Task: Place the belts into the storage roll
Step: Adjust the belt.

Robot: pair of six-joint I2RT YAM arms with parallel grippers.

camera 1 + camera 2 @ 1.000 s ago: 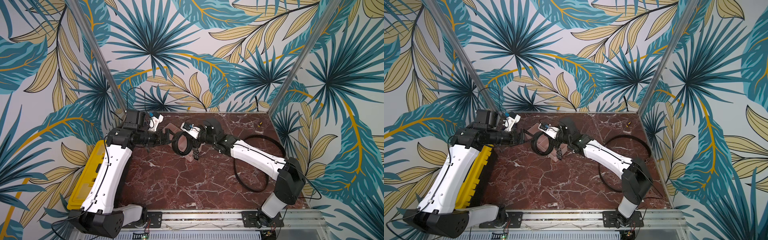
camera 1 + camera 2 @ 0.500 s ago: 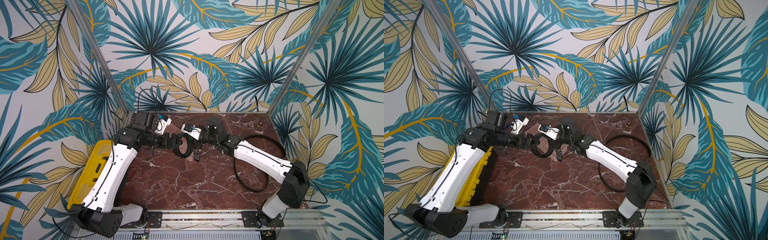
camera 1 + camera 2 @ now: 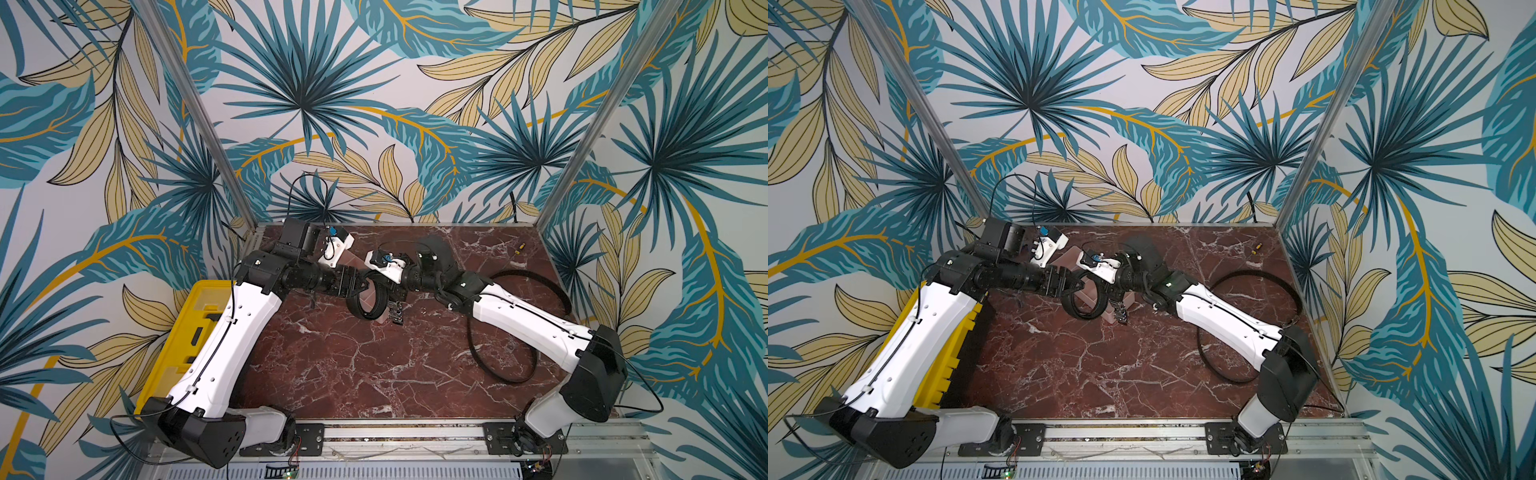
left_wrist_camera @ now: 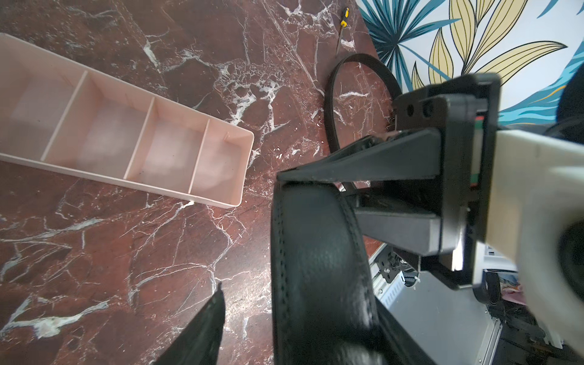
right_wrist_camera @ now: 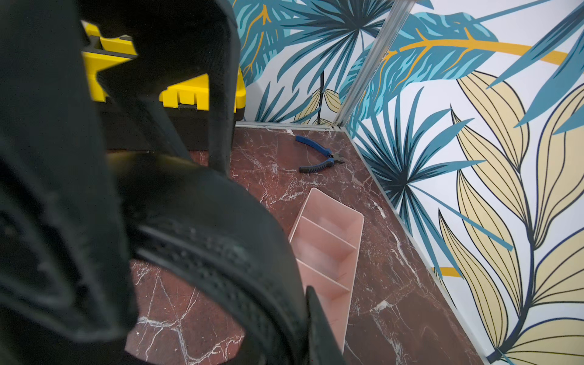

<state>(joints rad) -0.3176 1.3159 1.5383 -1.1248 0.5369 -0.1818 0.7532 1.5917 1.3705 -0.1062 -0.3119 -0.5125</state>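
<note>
Your right gripper [image 3: 387, 291] is clamped on the coiled belt [image 4: 316, 268], holding it in the air over the pink storage tray [image 4: 245, 167] near the worktop's [image 3: 353, 374] back edge; your left gripper [image 3: 360, 286] is at the coil, jaws parted, its visible finger [image 4: 205, 331] clear of the strap. Release the right before the left bites and that coil likely springs open across the dividers [image 4: 199, 158]. The second belt [image 4: 328, 107] lies loose by the right edge.
</note>
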